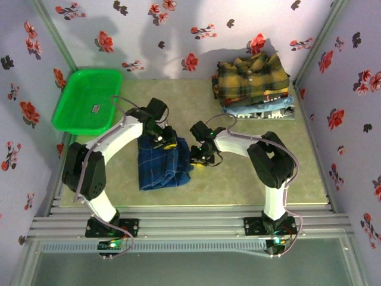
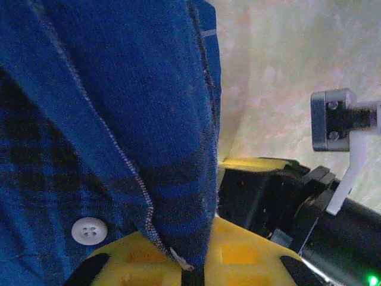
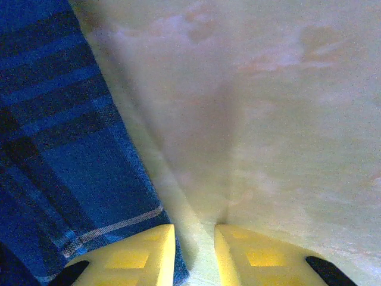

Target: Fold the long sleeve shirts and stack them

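Dark blue plaid button-up cloth shirt [image 1: 161, 168] part-folded mid-table. Left gripper [image 2: 196, 263] clamped on hem, likely to lift fold. Right gripper [image 3: 194, 257] beside shirt's right edge, fingers narrowly parted, empty. Folded shirt stack [image 1: 253, 83] far right.

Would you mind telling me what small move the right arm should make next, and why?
Probably nudge the right gripper leftward onto the edge of the dark blue plaid shirt and close. Its jaws stand slightly apart over bare table beside that edge, while the left gripper is shut on the cloth, so a second grip seems needed to lift it evenly.
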{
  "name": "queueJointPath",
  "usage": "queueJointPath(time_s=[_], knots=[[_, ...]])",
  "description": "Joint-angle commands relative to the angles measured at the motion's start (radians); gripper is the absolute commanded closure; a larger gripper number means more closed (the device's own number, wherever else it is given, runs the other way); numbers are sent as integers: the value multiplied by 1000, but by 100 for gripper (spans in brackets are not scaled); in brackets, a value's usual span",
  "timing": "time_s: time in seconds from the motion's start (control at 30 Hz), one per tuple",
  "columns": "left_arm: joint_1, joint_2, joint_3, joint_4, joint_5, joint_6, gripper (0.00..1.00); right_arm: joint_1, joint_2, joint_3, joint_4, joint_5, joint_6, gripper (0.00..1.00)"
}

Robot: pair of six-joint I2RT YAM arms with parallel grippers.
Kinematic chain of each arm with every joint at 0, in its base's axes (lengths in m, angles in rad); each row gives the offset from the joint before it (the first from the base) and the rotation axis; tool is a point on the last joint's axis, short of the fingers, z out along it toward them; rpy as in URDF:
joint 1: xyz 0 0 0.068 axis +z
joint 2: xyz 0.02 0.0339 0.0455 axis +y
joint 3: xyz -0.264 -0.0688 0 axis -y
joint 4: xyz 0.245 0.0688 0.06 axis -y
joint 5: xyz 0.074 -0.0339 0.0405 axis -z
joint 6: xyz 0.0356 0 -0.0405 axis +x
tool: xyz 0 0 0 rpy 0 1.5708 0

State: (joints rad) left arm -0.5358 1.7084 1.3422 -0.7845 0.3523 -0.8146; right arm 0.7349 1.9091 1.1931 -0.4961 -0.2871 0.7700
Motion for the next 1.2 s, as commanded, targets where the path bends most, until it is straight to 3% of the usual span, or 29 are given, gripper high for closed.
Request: queueJointPath(time_s=[0.0, 0.3, 0.43, 0.5, 0.67, 0.8, 0.9, 0.97, 1.17], knots=[[-16, 35, 30, 84, 24, -48, 94, 27, 58, -47, 85, -21, 17, 73], [-61, 101, 27, 205, 51, -118, 93, 27, 39, -94, 116, -23, 49, 72], [-69, 113, -19, 311, 59, -175, 89, 9, -3, -129, 104, 9, 75, 67], [-77, 128, -20, 369, 67, -210, 87, -19, -43, -152, 51, 43, 85, 60], [-112, 191, 39, 481, 112, -271, 66, -135, -216, -244, -82, 133, 70, 47], [-130, 221, 85, 461, 137, -274, 56, -209, -371, -294, -170, 169, 48, 36], [-123, 163, 82, 478, 131, -288, 32, -226, -481, -307, -227, 200, 32, 32], [-109, 116, 125, 442, 114, -271, 1, -224, -537, -314, -198, 174, 35, 32], [-16, -4, 355, 113, -3, -70, 0, -167, -524, -172, -73, 51, 20, 31]])
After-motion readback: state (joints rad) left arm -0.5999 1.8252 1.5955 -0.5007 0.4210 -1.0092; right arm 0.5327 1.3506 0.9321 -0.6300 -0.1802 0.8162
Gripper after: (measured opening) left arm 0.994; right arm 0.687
